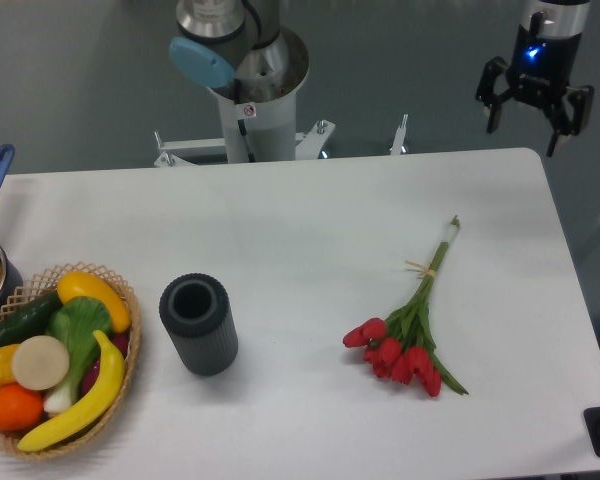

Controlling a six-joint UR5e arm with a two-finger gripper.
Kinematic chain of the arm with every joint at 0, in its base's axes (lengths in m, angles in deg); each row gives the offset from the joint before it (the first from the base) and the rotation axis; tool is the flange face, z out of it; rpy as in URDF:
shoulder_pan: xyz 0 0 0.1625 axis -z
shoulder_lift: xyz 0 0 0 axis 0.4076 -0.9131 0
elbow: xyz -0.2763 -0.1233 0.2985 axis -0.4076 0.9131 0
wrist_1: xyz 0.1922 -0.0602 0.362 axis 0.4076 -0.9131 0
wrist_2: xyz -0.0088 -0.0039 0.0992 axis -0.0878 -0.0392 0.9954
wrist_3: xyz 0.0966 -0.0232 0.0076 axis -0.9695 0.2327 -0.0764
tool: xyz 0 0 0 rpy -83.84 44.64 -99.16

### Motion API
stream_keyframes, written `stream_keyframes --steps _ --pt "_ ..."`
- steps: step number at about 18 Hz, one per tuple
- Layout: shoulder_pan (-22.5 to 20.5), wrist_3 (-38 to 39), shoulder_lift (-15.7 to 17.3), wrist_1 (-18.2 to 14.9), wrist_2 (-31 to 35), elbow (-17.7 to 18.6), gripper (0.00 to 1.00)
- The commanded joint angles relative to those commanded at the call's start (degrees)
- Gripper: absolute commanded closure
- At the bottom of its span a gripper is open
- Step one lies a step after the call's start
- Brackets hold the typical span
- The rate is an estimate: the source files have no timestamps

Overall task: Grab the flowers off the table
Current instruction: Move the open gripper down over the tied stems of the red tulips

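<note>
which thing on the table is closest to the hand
The flowers. They lie on the right side of the table, below the open hand; the dark vase and fruit basket sit far to the left.

Even, bright overhead light gives soft faint shadows on the white tabletop (310,220), with mild overall softness and no glare.
</note>
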Motion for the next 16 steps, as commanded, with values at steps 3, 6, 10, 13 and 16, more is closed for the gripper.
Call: stream_keyframes --steps 3,6,10,13,16 --pt "0.26 4.22 0.17 0.35 -0.27 1.84 0.00" --pt "2.98 12.20 -0.61 3.59 -0.26 3.07 0.00" --pt "5.97 18.99 -2.63 8.52 -0.09 4.31 0.00" --pt "7.64 20.41 -4.65 8.79 -0.09 4.31 0.00" --pt "9.04 20.58 -7.02 9.49 0.00 4.31 0.00"
